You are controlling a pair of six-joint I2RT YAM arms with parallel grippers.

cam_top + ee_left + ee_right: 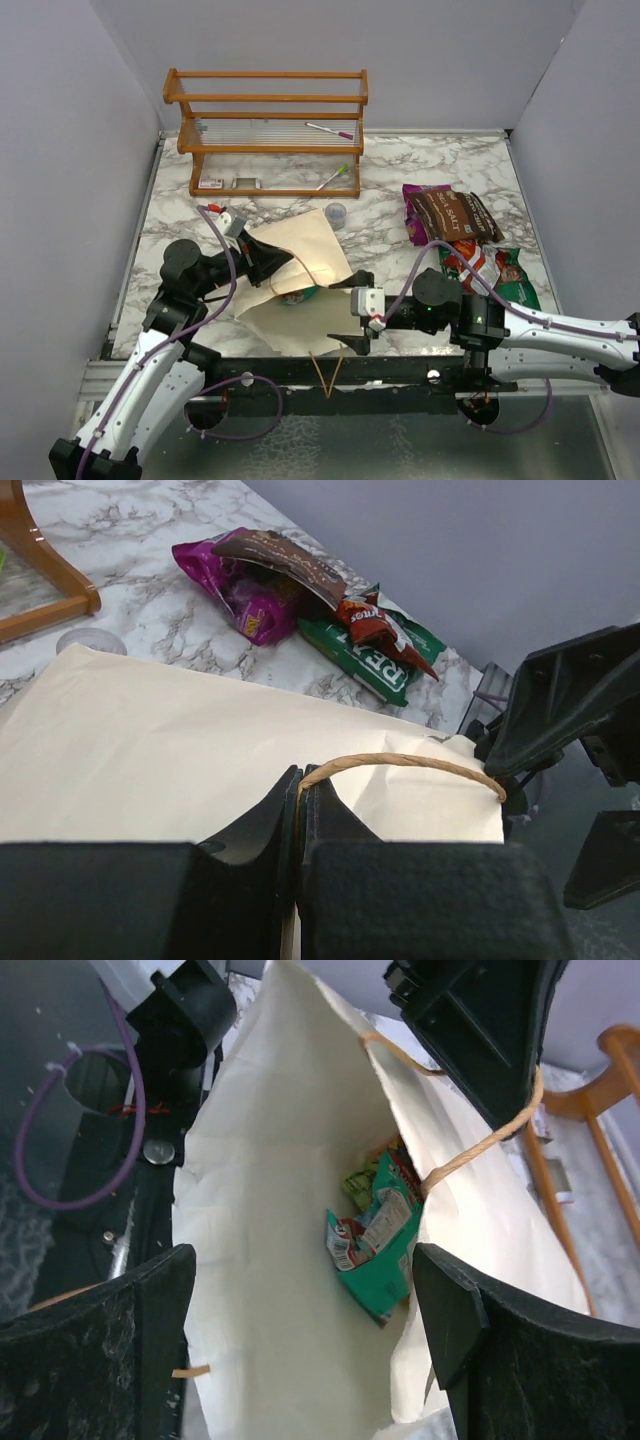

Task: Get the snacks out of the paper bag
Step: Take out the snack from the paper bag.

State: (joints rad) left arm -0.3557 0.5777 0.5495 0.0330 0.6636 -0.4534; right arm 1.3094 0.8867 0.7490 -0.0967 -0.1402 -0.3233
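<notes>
The cream paper bag (300,262) lies on its side on the marble, mouth toward the arms. My left gripper (299,783) is shut on its tan string handle (400,761) and holds the upper side of the mouth up. My right gripper (305,1270) is open at the bag's mouth with nothing between its fingers. Inside the bag (270,1150) a teal packet (380,1255) lies just beyond the fingertips, with a yellow-green packet (358,1185) deeper in. On the table at the right lie a purple packet (240,595), a dark brown one (452,212), a red one (468,262) and a green one (515,285).
A wooden rack (265,130) stands at the back of the table. A small clear cup (336,212) sits just behind the bag. The black rail of the table's front edge (400,368) runs under the right arm. Grey walls close in both sides.
</notes>
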